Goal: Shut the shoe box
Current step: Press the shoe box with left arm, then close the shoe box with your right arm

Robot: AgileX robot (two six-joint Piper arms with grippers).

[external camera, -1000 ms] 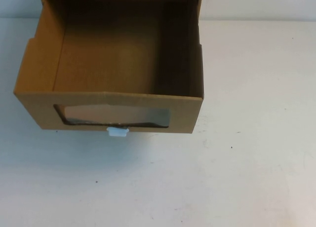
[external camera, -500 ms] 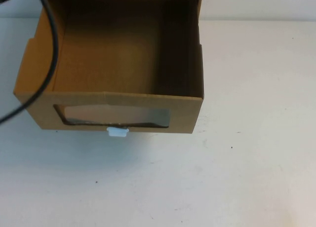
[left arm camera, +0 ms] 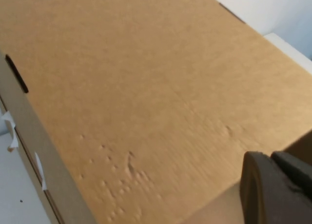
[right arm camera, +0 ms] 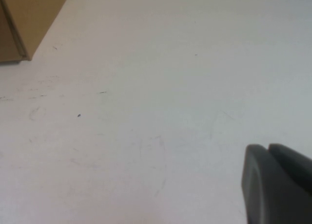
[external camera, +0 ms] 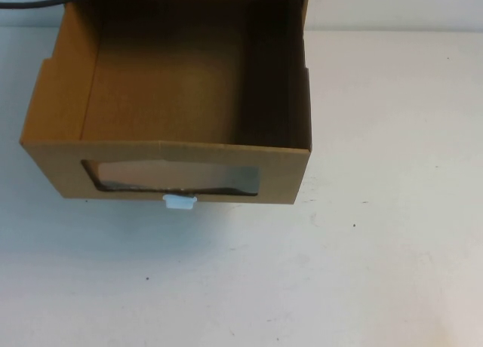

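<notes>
High view shows the shoe box (external camera: 170,98) at the far left of the white table (external camera: 377,211), pulled open like a drawer. Its brown cardboard tray faces up and is empty inside, with the right inner wall in shadow. The front panel faces the near side and has a wide clear window (external camera: 172,177), and a small white pull tab (external camera: 179,203) sticks out just below that window, touching the table. The far end of the tray runs under the box's outer sleeve at the far edge of the view. A black cable (external camera: 45,1) crosses the far left corner, just above the box's left wall.

Neither arm appears in the high view. The left wrist view is filled by a broad brown cardboard face of the box (left arm camera: 146,87), with the left gripper (left arm camera: 275,190) close over it; both dark fingers show at the picture's edge, their tips together, so it is shut. The right wrist view shows the right gripper (right arm camera: 275,185) over bare white table, well apart from the box, whose brown corner (right arm camera: 29,19) shows at the picture's edge. Both dark fingers are visible there too, tips together, so it is shut as well.
</notes>
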